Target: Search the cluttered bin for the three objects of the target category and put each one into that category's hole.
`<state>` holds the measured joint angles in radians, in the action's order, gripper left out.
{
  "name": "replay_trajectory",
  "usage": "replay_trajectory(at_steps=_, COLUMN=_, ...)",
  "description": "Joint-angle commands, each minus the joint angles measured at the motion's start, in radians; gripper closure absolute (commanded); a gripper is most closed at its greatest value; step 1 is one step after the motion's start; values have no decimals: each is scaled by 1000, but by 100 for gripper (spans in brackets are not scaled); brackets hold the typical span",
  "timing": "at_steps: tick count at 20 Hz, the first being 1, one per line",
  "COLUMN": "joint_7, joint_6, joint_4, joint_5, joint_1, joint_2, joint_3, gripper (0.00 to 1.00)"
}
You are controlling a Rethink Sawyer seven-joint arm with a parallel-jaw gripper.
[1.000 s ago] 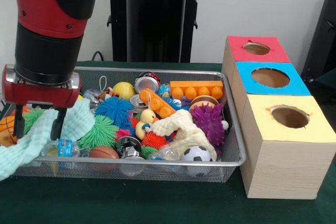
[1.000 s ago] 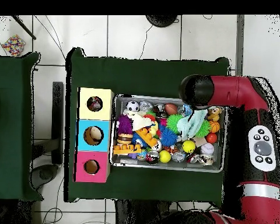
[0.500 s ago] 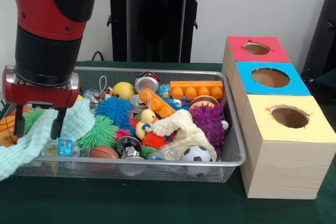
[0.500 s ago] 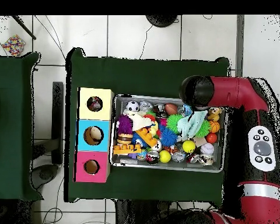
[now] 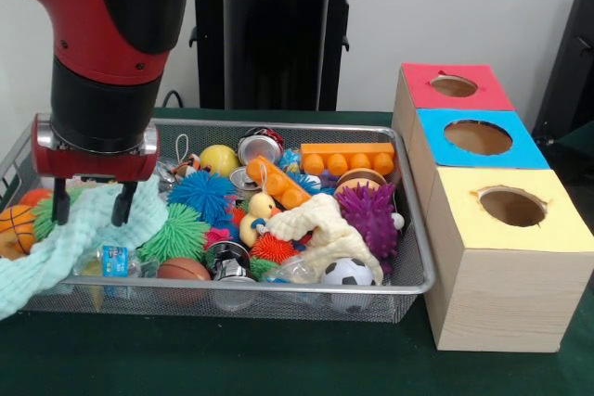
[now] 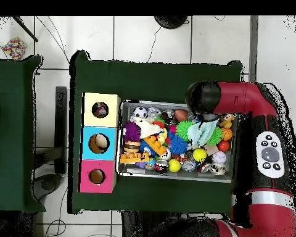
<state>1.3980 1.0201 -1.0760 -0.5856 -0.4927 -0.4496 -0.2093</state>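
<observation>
Three holes wait in the wooden box (image 5: 501, 229) right of the mesh bin (image 5: 408, 280) on the worktop, red, blue and yellow (the target category is not evident). Spread and empty, the claw (image 5: 89, 207) hangs just above the mint cloth (image 5: 65, 248) at the bin's left end. Judged step: searching; next comes a descent onto a chosen toy.
</observation>
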Motion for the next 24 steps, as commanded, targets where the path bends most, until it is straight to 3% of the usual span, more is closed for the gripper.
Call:
replay_trajectory(at_steps=1, joint_7=-124, joint_6=130, joint_4=14, joint_5=-28, joint_1=11, joint_2=30, joint_3=-5, gripper=0)
replay_trajectory(at_steps=7, joint_7=-152, joint_6=165, joint_4=77, joint_5=-106, joint_1=43, joint_2=45, joint_3=35, gripper=0)
replay_trajectory(at_steps=17, joint_7=-126, joint_6=120, joint_4=57, joint_5=-90, joint_1=47, joint_2=48, joint_3=44, gripper=0)
replay_trajectory(at_steps=24, joint_7=-126, joint_6=140, joint_4=57, joint_5=-70, joint_1=42, joint_2=77, joint_3=35, gripper=0)
